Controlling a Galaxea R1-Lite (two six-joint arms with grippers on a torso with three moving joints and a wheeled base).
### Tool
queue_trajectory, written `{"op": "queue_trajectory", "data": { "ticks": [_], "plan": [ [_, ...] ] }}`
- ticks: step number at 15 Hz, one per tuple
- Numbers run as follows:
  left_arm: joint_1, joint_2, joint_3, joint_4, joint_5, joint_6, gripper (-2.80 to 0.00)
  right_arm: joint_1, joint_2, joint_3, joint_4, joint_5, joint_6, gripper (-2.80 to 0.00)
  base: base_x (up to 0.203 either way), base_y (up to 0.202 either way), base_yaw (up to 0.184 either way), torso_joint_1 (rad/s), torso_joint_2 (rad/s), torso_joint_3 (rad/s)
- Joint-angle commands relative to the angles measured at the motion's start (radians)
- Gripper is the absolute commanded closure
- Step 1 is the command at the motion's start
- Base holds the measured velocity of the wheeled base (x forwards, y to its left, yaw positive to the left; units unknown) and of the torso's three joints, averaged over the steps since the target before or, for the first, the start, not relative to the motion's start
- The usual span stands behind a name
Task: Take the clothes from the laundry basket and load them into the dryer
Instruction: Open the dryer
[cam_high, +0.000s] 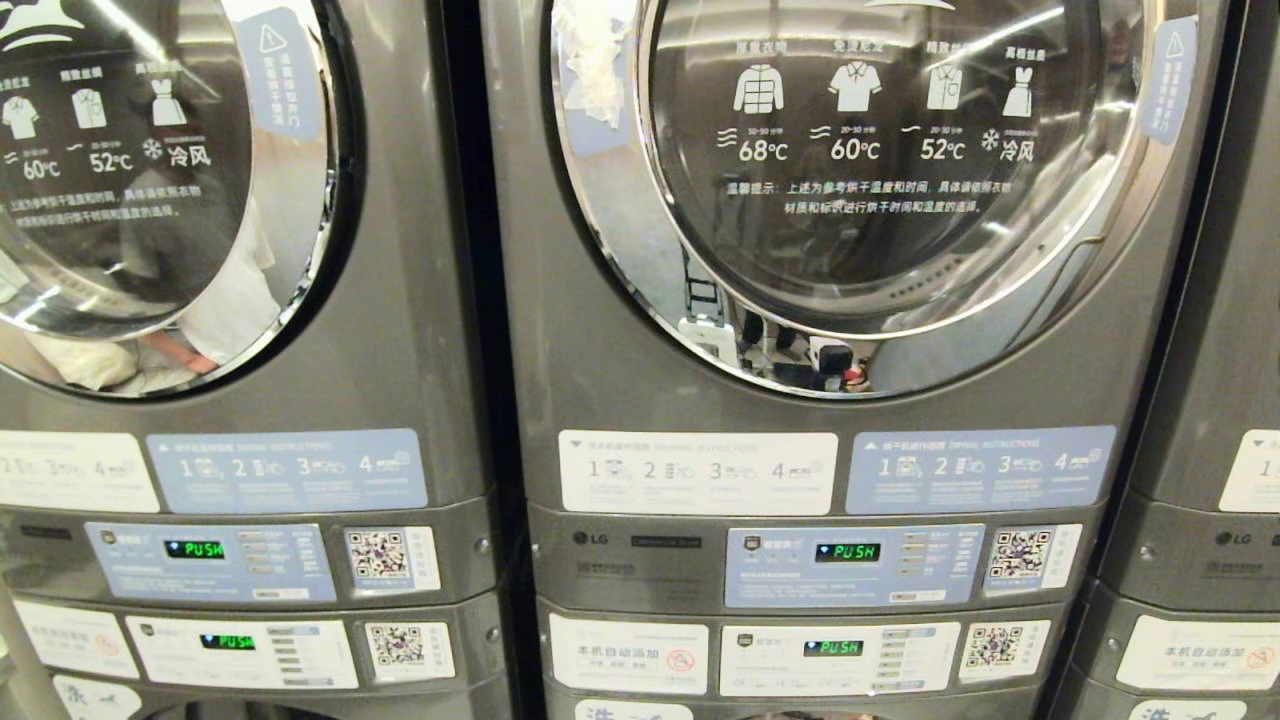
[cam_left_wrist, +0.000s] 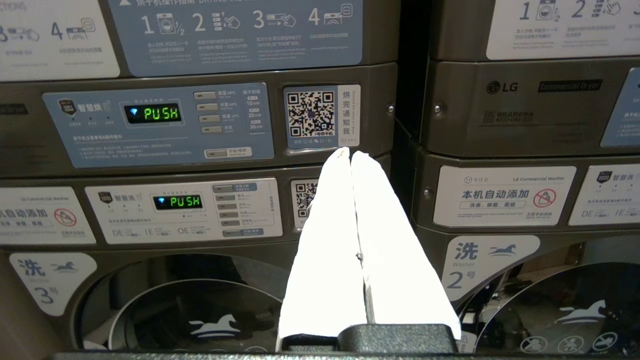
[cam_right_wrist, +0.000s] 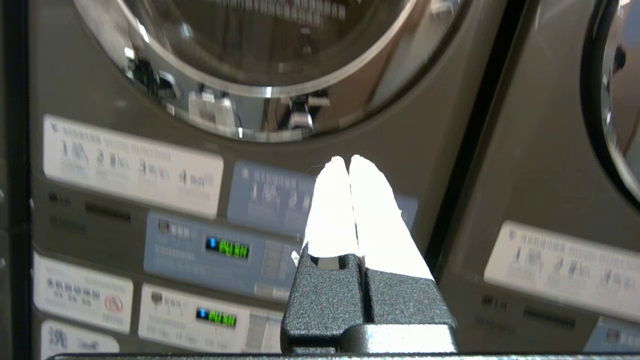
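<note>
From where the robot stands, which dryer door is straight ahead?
Look at the row of grey stacked machines. The middle stack's upper round door, chrome-rimmed and shut, is the one. Unlike the door to its left, its glass shows four garment icons starting at 68°C, and white scraps cling to its rim.

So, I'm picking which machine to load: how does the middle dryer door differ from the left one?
The middle door shows four garment icons, from 68°C through to cold air; the left door is cut off by the frame, showing only three. The middle door's rim has torn whitish sticker remains at its upper left; the left door's blue sticker looks intact. The left door reflects pale shapes; the middle reflects dark equipment. Both are round, chrome-rimmed and shut.
</note>
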Motion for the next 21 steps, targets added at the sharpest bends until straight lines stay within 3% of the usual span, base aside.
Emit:
{"op": "queue_trajectory", "data": {
  "ticks": [1,4,7,8,12,16,19,20,21],
  "plan": [
    [0.0,-0.001,0.002,-0.002,0.004,-0.028,0.0,0.001,0.234,-0.141,-0.001,0.011,0.0,0.0,0.0,0.0,0.0,0.0,0.0,0.0],
    [0.0,-0.001,0.001,-0.003,0.007,-0.051,0.0,0.006,0.522,-0.431,-0.005,0.108,0.042,0.0,0.0,0.0,0.0,0.0,0.0,0.0],
    [0.0,-0.001,0.002,-0.003,0.007,-0.05,0.0,0.095,0.63,-0.565,-0.009,0.393,0.183,0.0,0.0,0.0,0.0,0.0,0.0,0.0],
    [0.0,-0.001,0.002,-0.003,0.007,-0.051,0.0,0.136,0.627,-0.555,-0.008,0.431,0.2,0.0,0.0,0.0,0.0,0.0,0.0,0.0],
    [0.0,-0.001,0.002,-0.003,0.007,-0.051,0.0,0.263,0.702,-0.559,-0.012,0.457,0.2,0.0,0.0,0.0,0.0,0.0,0.0,0.0],
    [0.0,-0.001,0.002,-0.003,0.007,-0.051,0.0,0.337,0.849,-0.66,-0.012,0.419,0.087,0.0,0.0,0.0,0.0,0.0,0.0,0.0],
    [0.0,-0.001,0.002,-0.003,0.007,-0.051,0.0,0.373,1.007,-0.787,-0.016,0.399,0.069,0.0,0.0,0.0,0.0,0.0,0.0,0.0],
    [0.0,-0.001,0.002,-0.003,0.007,-0.051,0.0,0.382,1.067,-0.856,-0.019,0.396,0.072,-2.8,0.0,0.0,0.0,0.0,0.0,0.0],
    [0.0,-0.001,0.002,-0.003,0.007,-0.051,0.0,0.392,1.131,-0.911,-0.028,0.394,0.077,-2.8,0.0,0.0,0.0,0.0,0.0,0.0]
  ]
}}
